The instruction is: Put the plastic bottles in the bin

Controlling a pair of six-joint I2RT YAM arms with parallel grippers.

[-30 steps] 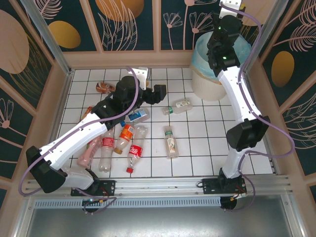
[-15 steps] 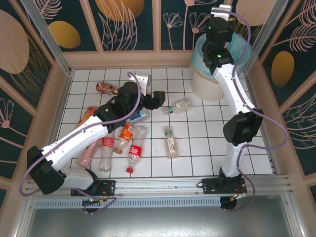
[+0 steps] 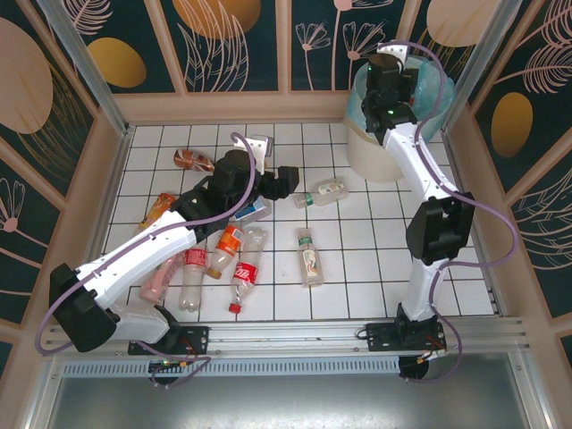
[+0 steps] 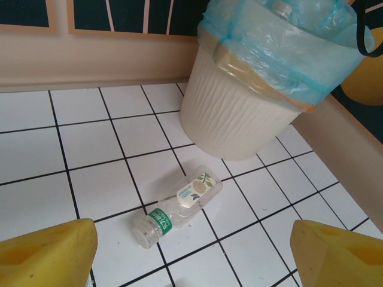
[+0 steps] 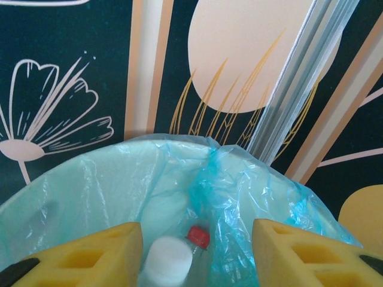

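R gripper [image 5: 197, 230] sits over the bin [image 5: 114, 179] w/ jaws apart, nothing clamped; a red-capped bottle [image 5: 199, 237] lies in the liner below. L gripper [image 4: 191, 236], also open, hovers over a green-label bottle [image 4: 182, 203] on the tile near the bin, holding still.

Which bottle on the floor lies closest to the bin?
The clear bottle with the white-and-green label, alone on its side beside the bin; the other bottles lie farther away.

The white tiled surface [image 3: 357, 268] carries the bin [image 3: 374, 156] standing at its far right corner and plastic bottles [image 3: 223, 255] lying clustered at left, with two more near the middle.
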